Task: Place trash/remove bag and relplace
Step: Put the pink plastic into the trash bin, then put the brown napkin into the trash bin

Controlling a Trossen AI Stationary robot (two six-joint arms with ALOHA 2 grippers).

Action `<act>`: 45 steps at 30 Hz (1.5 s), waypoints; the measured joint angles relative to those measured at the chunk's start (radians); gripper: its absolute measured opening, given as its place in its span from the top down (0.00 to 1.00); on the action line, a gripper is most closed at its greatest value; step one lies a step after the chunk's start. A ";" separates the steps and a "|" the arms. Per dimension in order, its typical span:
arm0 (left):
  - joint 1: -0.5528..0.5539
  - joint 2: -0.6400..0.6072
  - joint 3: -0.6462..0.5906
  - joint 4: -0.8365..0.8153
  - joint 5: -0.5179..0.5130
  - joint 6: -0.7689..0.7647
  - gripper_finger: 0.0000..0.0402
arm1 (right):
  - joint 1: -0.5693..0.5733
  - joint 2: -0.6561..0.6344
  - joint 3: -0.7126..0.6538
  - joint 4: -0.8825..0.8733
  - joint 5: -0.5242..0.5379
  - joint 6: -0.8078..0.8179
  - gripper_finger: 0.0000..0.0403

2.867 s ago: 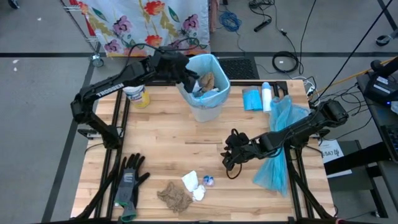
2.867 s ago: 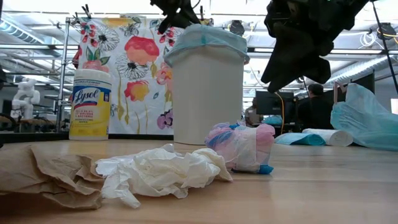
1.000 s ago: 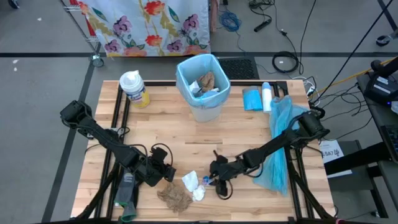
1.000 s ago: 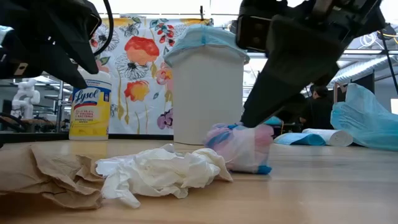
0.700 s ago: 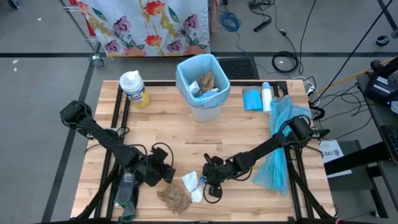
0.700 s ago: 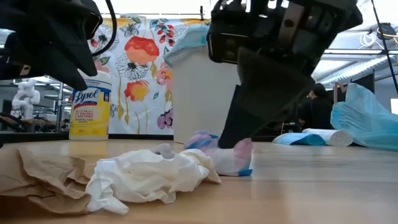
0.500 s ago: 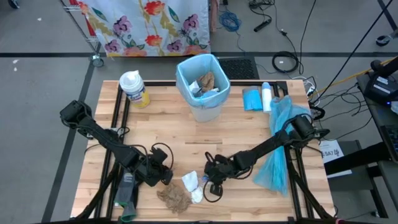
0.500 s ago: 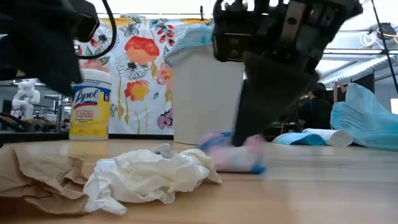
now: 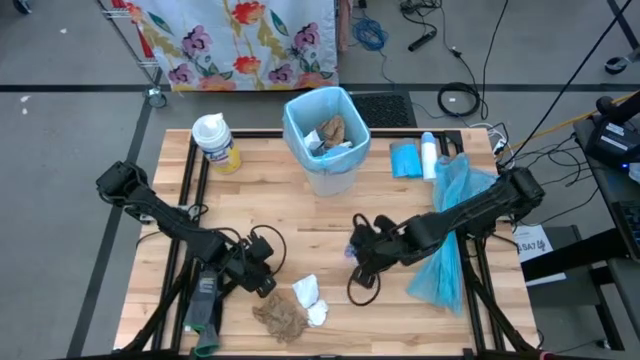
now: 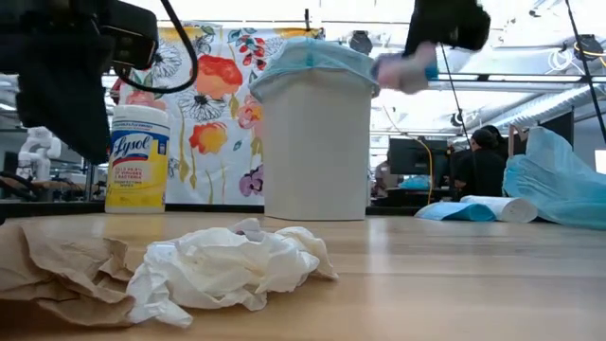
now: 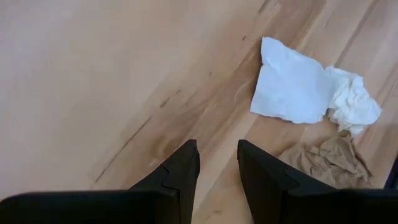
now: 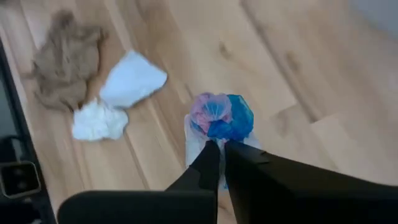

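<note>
1 wrapper point(image 12: 221, 118) in right pincer point(image 12: 217, 152), 2 tissues point(image 9: 309, 298), 1 towel point(image 9: 280, 319)

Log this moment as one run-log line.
right gripper: shut on bluish-purple wrapper, lifted | left gripper: open near white tissue | bin: bagged

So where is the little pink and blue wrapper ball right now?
The pink and blue wrapper ball is pinched in the right gripper, lifted above the wooden table, right of the white tissue.

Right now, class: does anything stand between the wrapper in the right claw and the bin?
Nothing visible does. The right claw holds the wrapper lifted above bare table, short of the open bin.
</note>
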State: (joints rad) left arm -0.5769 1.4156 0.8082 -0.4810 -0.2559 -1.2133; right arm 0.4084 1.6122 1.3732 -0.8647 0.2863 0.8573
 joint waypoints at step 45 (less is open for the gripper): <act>0.112 -0.001 0.000 0.159 0.047 0.134 0.71 | -0.698 -0.002 0.477 -0.065 0.045 -0.634 0.56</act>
State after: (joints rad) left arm -0.4645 1.4151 0.8085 -0.3222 -0.2092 -1.0798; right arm -0.2896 1.6102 1.8500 -0.9297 0.3316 0.2231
